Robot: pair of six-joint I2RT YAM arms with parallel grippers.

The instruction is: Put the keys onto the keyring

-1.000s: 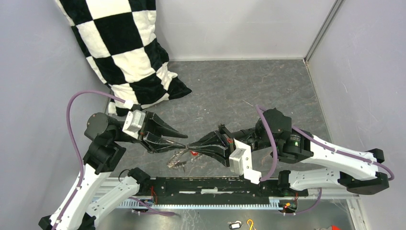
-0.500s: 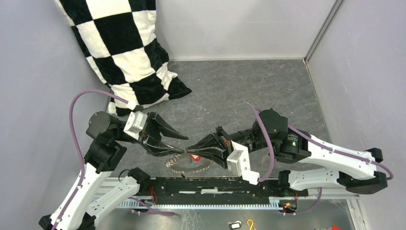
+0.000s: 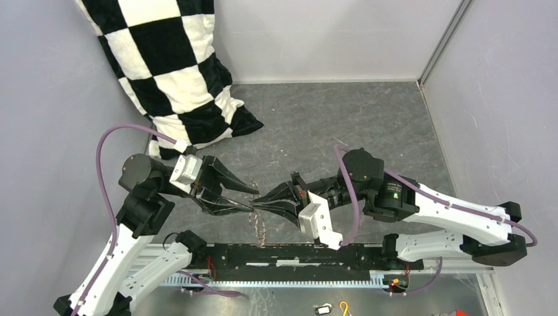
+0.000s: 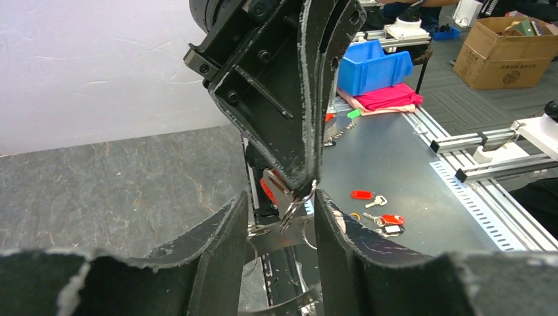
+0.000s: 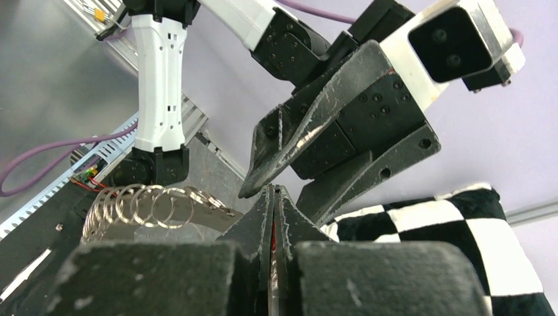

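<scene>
Grey keyring hangs edge-on under the meeting fingertips, at the near side of the table | right gripper clenched on the hoop | left gripper released, jaws straddling those tips, probably to steady the ring; contact unclear

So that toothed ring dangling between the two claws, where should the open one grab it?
Probably the top stretch of the keyring, right beside where the shut right gripper pinches it. It hangs edge-on there, so the left gripper, its open fingers either side of that spot, could come level from its own side and close across the thin hoop's flat faces.
</scene>
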